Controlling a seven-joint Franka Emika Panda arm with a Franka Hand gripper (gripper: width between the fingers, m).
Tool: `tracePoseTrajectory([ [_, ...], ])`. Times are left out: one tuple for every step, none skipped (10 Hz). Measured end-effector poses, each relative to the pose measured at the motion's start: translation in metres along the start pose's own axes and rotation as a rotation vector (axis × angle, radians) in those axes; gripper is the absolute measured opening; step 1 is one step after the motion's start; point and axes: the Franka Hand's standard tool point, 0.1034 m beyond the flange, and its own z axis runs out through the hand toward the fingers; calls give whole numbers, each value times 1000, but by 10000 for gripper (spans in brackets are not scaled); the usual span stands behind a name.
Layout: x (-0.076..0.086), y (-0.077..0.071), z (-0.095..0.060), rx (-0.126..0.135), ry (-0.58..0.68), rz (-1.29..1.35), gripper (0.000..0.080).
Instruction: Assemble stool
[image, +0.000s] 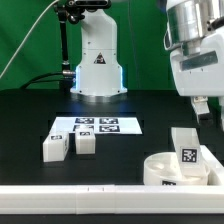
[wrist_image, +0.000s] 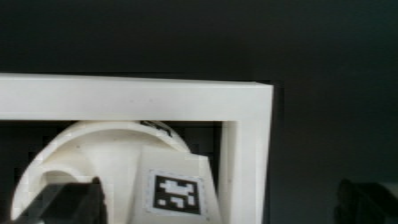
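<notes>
The round white stool seat (image: 158, 166) lies at the exterior view's lower right, against the corner of the white border rail. One white leg (image: 185, 148) with a tag stands upright on it. Two more tagged white legs (image: 55, 147) (image: 85, 143) lie in front of the marker board. My gripper (image: 203, 108) hangs a little above the upright leg and touches nothing. In the wrist view the seat (wrist_image: 89, 150) and the tagged leg (wrist_image: 175, 190) show below my gripper (wrist_image: 214, 205). Its dark fingers (wrist_image: 63, 200) stand wide apart on either side, open and empty.
The marker board (image: 96, 126) lies mid-table in front of the robot base (image: 97, 60). The long white border rail (image: 90, 195) runs along the front, and its corner (wrist_image: 249, 100) frames the seat in the wrist view. The table is black.
</notes>
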Motion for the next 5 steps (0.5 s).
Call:
tracePoseTrajectory([
  [1, 1, 1, -3, 2, -80, 649],
  [1, 1, 1, -3, 3, -152, 649],
  [1, 1, 1, -3, 2, -180, 649],
  [-2, 1, 0, -27, 0, -303, 649],
  [-3, -1, -4, -42, 4, -426, 649],
])
